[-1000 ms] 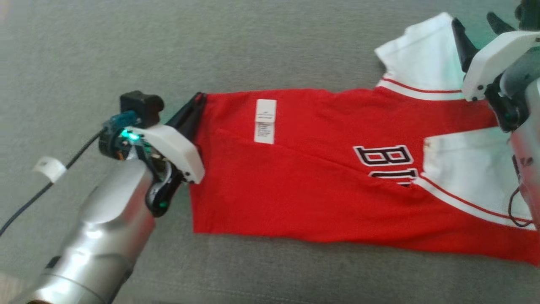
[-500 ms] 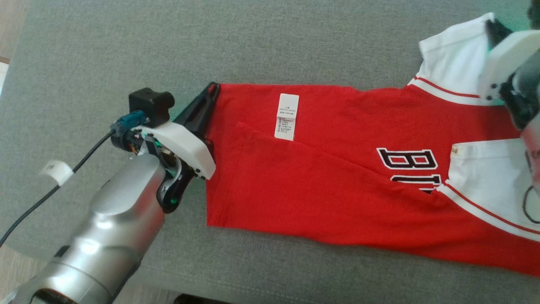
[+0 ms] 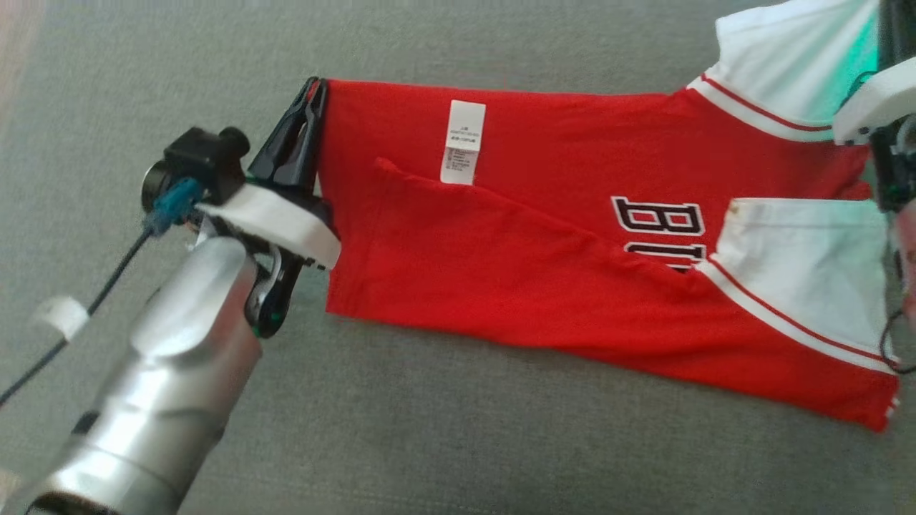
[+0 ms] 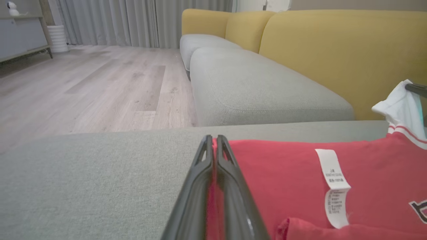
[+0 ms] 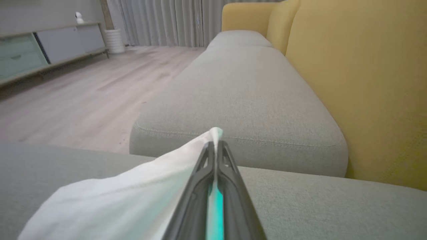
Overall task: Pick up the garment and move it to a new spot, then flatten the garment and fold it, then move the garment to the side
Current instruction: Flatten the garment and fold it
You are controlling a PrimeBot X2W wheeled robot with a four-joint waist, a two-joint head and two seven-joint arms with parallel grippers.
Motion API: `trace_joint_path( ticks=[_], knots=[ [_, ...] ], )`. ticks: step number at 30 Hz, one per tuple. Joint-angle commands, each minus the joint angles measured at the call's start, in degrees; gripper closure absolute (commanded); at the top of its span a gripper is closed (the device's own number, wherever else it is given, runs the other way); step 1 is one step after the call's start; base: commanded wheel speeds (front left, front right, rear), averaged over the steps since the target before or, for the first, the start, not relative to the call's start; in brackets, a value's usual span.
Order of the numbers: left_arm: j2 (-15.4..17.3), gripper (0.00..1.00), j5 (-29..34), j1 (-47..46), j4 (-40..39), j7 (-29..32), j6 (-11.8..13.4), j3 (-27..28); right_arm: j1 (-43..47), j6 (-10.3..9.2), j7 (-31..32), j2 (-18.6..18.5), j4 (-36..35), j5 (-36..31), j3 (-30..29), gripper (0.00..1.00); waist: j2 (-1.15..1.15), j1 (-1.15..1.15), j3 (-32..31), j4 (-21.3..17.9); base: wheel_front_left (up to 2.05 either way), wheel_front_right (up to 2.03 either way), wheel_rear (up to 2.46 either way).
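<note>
The garment (image 3: 544,272) is a red jersey with white sleeves, black lettering and a white care label (image 3: 462,141), spread sideways across the grey sofa seat (image 3: 429,443). My left gripper (image 3: 313,89) is shut on its far hem corner; the left wrist view shows red cloth (image 4: 287,186) pinched between the dark fingers (image 4: 200,186). At the upper right, my right gripper is shut on the tip of the white sleeve (image 5: 133,200), which pokes past its fingertips (image 5: 216,144) in the right wrist view. In the head view its white housing (image 3: 876,100) and dark parts appear beside the sleeve (image 3: 787,64).
A second grey seat cushion (image 5: 247,100) lies beyond this one, with the yellow sofa back (image 5: 367,83) to the right. Wooden floor (image 4: 83,86), curtains (image 4: 110,20) and a low cabinet (image 5: 40,50) lie to the left. A cable with a white tag (image 3: 61,315) trails from my left wrist.
My right gripper has shut on the white sleeve tip. The camera has shifted, and the jersey now lies stretched between both grippers, its far edge straighter.
</note>
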Motion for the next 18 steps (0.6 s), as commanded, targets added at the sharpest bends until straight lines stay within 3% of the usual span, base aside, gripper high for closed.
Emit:
trace_joint_path(
  ticks=[1, 10, 18],
  knots=[
    [2.7, 1.00, 3.4, 2.1, -3.6, -0.7, 1.2, 4.8, 1.9, -0.05, -1.5, 1.2, -2.8, 2.2, 0.7, 1.00, 0.00, 0.00, -2.3, -2.2, 0.00, 0.00, 0.00],
    [3.5, 1.00, 13.4, 16.3, -7.5, -0.7, 2.4, 12.9, 15.9, -0.05, -2.2, 0.9, -11.4, 12.0, 5.1, 1.00, 0.00, 0.00, -7.5, -7.6, 0.00, 0.00, 0.00],
    [1.7, 1.00, 18.2, 27.7, -7.7, -0.7, 3.8, 20.9, 33.5, -0.05, -2.1, 2.3, -21.7, 21.1, 6.1, 1.00, 0.00, 0.00, -11.2, -11.1, 0.00, 0.00, 0.00]
  ],
)
